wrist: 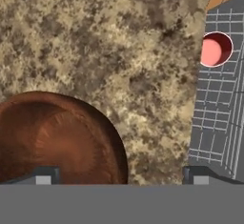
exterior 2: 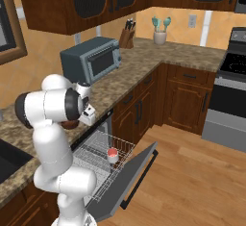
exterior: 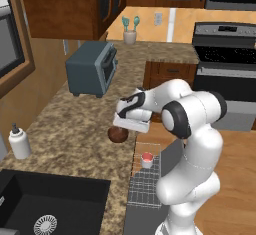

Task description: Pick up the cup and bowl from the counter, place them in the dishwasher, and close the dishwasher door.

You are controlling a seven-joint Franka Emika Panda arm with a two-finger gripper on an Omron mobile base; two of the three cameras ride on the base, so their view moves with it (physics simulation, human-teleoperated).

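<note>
Counter: speckled brown-and-tan granite counter [exterior: 75,129] lies directly under the tool; its edge runs just beside the tool, on the dishwasher side.
Dishwasher: under-counter dishwasher, its flat grey door [exterior 2: 126,182] dropped open and the grey wire rack [exterior 2: 93,155] pulled out beyond the counter edge.
Tool: two-finger tool [wrist: 119,176] points down over the counter, fingers spread wide, nothing between them.
Bowl: low, round, dark brown bowl with reddish-brown inside [wrist: 52,139] sits on the counter under the tool, off-centre; one fingertip [wrist: 43,176] is over its interior, the other over bare granite.
Cup: short whitish cup with pink-red inside [wrist: 215,49] stands upright in the rack, beyond the counter edge from the tool.
Risk, grip: straight descent may pinch only the near wall; a shallow rim grip could tip or drop the bowl.
Risk, push: a finger landing on the rim may shove the bowl toward the counter edge.
Risk, placing: lowering the bowl could knock the cup over.
</note>
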